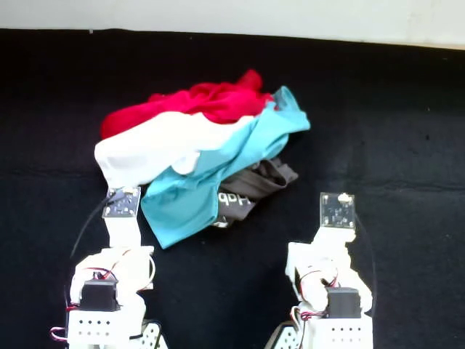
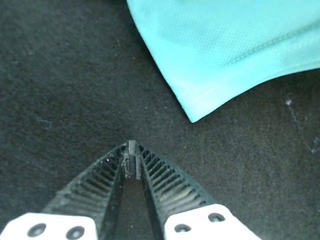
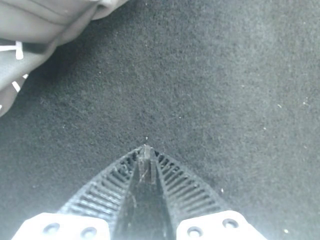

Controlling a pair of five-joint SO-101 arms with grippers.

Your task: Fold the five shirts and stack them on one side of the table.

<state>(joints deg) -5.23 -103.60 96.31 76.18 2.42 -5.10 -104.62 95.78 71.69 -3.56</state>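
A loose pile of shirts lies mid-table: a red shirt (image 1: 211, 102) at the back, a white shirt (image 1: 156, 149) over its front edge, a teal shirt (image 1: 211, 178) spilling forward, and a dark grey shirt (image 1: 251, 190) at the bottom. My left gripper (image 2: 131, 150) is shut over bare cloth, a corner of the teal shirt (image 2: 220, 55) lying just beyond its tips. My right gripper (image 3: 145, 152) is shut with nothing in it, the dark grey shirt (image 3: 35, 35) off to one side ahead. Both arms (image 1: 120, 247) (image 1: 330, 254) sit folded at the front edge.
The table is covered with a black cloth (image 1: 392, 131). A pale wall strip (image 1: 290, 18) runs along the far edge. Open black surface lies right of the pile and between the two arms.
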